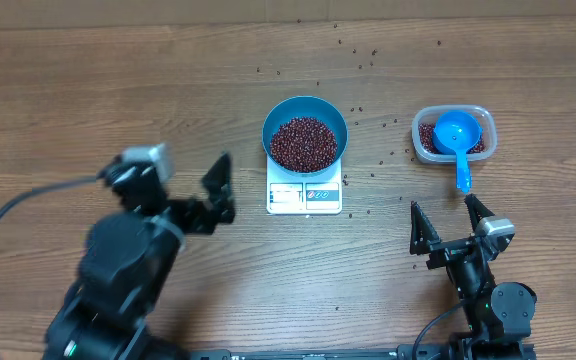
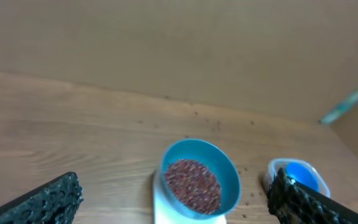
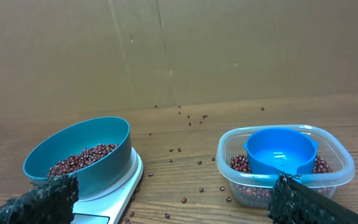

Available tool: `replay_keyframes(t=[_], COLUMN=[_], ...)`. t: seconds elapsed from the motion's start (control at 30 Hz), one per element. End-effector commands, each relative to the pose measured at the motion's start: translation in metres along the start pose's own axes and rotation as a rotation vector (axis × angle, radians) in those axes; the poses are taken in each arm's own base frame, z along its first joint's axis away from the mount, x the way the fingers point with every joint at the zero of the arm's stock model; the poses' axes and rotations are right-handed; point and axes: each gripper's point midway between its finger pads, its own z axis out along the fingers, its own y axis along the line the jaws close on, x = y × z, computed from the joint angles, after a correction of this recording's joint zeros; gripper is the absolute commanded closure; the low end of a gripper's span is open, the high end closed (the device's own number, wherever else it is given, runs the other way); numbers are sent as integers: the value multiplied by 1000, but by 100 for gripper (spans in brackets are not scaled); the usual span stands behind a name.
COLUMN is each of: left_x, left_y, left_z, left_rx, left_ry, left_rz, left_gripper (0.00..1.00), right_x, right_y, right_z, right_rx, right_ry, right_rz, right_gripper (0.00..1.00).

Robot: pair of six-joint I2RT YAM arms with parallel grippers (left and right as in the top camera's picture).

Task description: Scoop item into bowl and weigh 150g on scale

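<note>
Overhead view, mid table [image 1: 88, 90]: blue bowl [image 1: 305, 110] set squarely on the white scale [image 1: 304, 196], front display left uncovered at the near edge, presumably for reading the weight. Inside the bowl, a mound of beans [image 1: 304, 142]. To the right, clear tub [image 1: 480, 120] with more beans, blue scoop [image 1: 455, 133] lying in it, handle pointing near, toward the right pincer [image 1: 443, 203]. Left pincer [image 1: 226, 187] and right pincer both spread wide, holding nothing, on the near side, probably to stay off the scale. Display too small to read.
</note>
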Motion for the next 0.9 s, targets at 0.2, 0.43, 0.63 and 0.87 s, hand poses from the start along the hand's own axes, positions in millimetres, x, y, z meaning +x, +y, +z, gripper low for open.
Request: replay_keyframes(t=[0.2, 0.43, 0.63, 0.87], left_x=[21, 32, 34, 15], left_y=[37, 44, 49, 40], left_z=[-68, -90, -81, -69], left_rx=[-60, -3, 30, 99], left_ry=[-32, -186, -341, -540], left_rz=[-5, -22, -29, 17], left_gripper=[0, 0, 0, 1], right_x=[2, 2, 2, 2], right_y=[-1, -1, -1, -1], right_z=[0, 0, 0, 0], right_rx=[5, 5, 5, 5], right_ry=[-2, -2, -2, -2], right_rz=[4, 4, 4, 4], right_gripper=[0, 0, 0, 0])
